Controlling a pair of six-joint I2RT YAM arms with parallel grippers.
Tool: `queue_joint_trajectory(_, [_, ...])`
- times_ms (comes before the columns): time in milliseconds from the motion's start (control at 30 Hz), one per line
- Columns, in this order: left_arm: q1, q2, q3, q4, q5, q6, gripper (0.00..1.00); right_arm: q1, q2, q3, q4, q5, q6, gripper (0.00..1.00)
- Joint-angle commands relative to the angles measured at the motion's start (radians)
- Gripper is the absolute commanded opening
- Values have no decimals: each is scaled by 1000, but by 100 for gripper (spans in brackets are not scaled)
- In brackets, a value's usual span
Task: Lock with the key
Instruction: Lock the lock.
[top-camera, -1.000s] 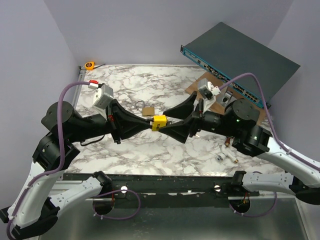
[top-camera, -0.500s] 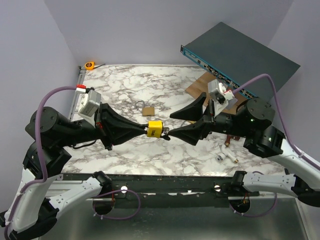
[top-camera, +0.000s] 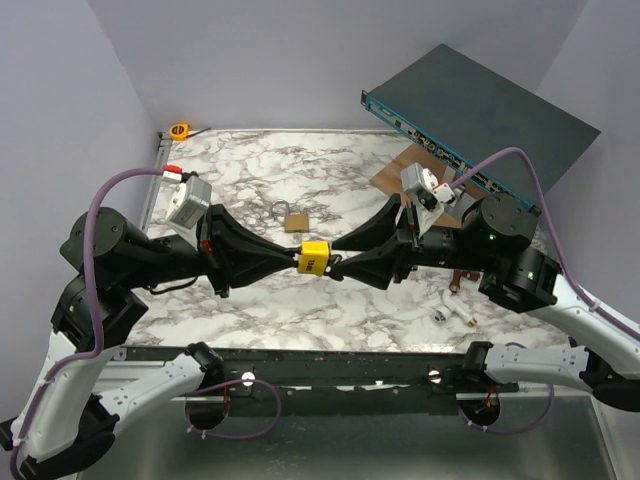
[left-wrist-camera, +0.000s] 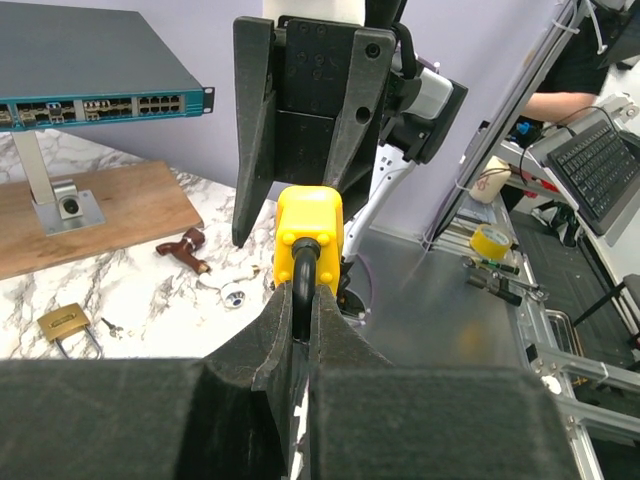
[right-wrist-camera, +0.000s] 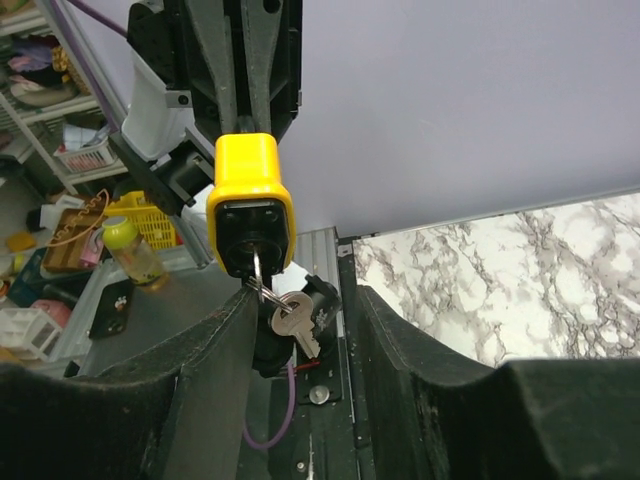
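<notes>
The left hand (top-camera: 290, 262) is clenched on the black shackle of the yellow plastic-bodied padlock (top-camera: 315, 257), in the air above the marbled worktop (top-camera: 300, 305). The right hand (top-camera: 347, 268) is released, its fingers flanking the silver key (right-wrist-camera: 297, 325) dangling from the keyhole.

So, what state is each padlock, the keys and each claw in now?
Yellow plastic-covered padlock: held in the air by its black shackle, key inserted.
Silver keys on ring: one inserted, one hanging.
Small brass padlock: lying on the table.
Left claw: shut on the shackle.
Right claw: open around the keys.
</notes>
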Motion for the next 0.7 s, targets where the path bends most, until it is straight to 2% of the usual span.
queue_joint_trajectory(0, [-2,7,22,38,30,-8,0,4,-18,21,16,-39,4,47])
queue_joint_trajectory(200, [-1,18,27,41,40,-16,0,3,-3,28,22,-98,7,46])
queue_joint_trajectory(500, [0,22,30,39,40,-17,0,4,-10,27,23,-103,4,44])
queue_joint_trajectory(667, [-2,29,33,38,51,-20,0,3,-13,24,27,-86,6,33])
